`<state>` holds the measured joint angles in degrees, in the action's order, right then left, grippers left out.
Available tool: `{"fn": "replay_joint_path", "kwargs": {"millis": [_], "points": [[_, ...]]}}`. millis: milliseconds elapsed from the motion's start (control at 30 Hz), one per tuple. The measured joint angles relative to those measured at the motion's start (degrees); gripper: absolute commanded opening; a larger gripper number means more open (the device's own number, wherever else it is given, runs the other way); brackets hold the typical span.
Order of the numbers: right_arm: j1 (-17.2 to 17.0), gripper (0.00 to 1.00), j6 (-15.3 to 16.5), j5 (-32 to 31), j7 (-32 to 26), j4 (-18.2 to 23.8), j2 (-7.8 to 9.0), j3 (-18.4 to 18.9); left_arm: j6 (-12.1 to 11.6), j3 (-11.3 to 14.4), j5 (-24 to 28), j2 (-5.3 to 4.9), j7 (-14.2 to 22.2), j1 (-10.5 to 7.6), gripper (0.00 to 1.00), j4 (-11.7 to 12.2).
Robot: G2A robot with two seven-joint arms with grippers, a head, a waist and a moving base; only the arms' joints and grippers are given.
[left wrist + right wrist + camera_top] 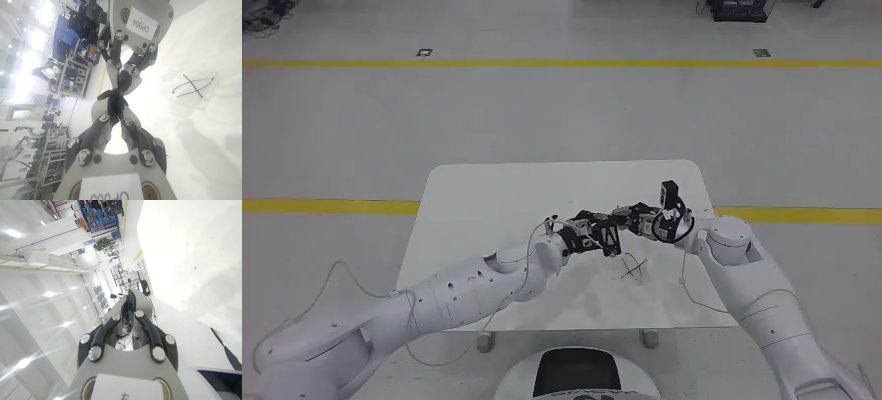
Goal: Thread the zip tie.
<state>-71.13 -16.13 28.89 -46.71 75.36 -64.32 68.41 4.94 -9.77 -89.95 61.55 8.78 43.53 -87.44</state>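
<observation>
Several thin black zip ties [633, 268] lie crossed on the white table [492, 200], just in front of the two grippers. In the left wrist view these zip ties [192, 87] rest on a clear plastic sheet [206, 102]. My left gripper [610, 232] and right gripper [634, 216] meet tip to tip above the table's middle. Seen up close, the left gripper [115, 103] is shut, black pads pressed together, and the right gripper [123, 81] is shut right against its tips. I cannot tell whether a zip tie is pinched between them. The right gripper [130, 298] is shut in its own view too.
Bare table top [189, 247] stretches behind and to both sides of the grippers. A thin white cable [685, 280] hangs near the right arm at the table's front right. Yellow floor lines [562, 63] run beyond the table.
</observation>
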Motion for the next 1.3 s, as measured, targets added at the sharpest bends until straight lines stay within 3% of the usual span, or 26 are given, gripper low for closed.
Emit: {"fn": "replay_joint_path", "kwargs": {"millis": [67, 167, 300, 467, 700, 767, 833, 967, 1100, 1300], "points": [[0.0, 1.00, -0.2, 0.1, -0.2, -0.2, 0.08, 0.3, -0.2, -0.6, 0.6, -0.19, -1.2, 0.58, 0.00, 0.0], [-0.5, 1.00, 0.4, -0.6, -0.1, -0.2, 0.42, 1.4, -2.6, -2.7, 3.3, -0.79, -3.2, 1.34, 0.00, 0.7], [-2.1, 1.00, 2.9, -2.8, 0.2, 1.0, 1.06, 3.2, -8.4, -6.4, 9.1, -1.97, -5.2, 1.85, 0.00, 1.5], [-3.6, 1.00, 5.0, -4.6, 0.8, 2.2, 1.51, 4.6, -14.4, -10.2, 15.2, -3.19, -4.2, 2.52, 0.00, 1.4], [-3.6, 1.00, 5.0, -4.6, 0.8, 2.2, 1.51, 4.6, -15.1, -10.9, 15.0, -3.37, -4.4, 2.59, 0.00, 1.0], [-3.6, 1.00, 5.0, -4.7, 0.8, 2.3, 1.51, 4.6, -17.1, -11.9, 17.4, -3.28, -5.7, 3.49, 0.00, 1.6], [-4.2, 1.00, 6.3, -6.0, 2.7, 2.6, 1.51, 4.6, -20.6, -14.4, 25.0, -3.34, -6.2, 3.62, 0.00, 3.7], [-5.4, 1.00, 10.7, -12.9, 6.6, 3.7, 1.95, 4.8, -23.9, -18.1, 44.4, -3.21, -0.2, 4.42, 0.00, 6.6], [-6.6, 1.00, 15.7, -17.9, 4.8, 4.2, 2.52, 5.4, -24.5, -19.1, 62.2, -2.38, 10.4, 4.14, 0.00, 8.8], [-6.5, 1.00, 23.9, -20.1, -2.0, 2.9, 3.19, 6.2, -24.4, -19.1, 81.8, -1.38, 19.1, 3.15, 0.00, 11.7]]}}
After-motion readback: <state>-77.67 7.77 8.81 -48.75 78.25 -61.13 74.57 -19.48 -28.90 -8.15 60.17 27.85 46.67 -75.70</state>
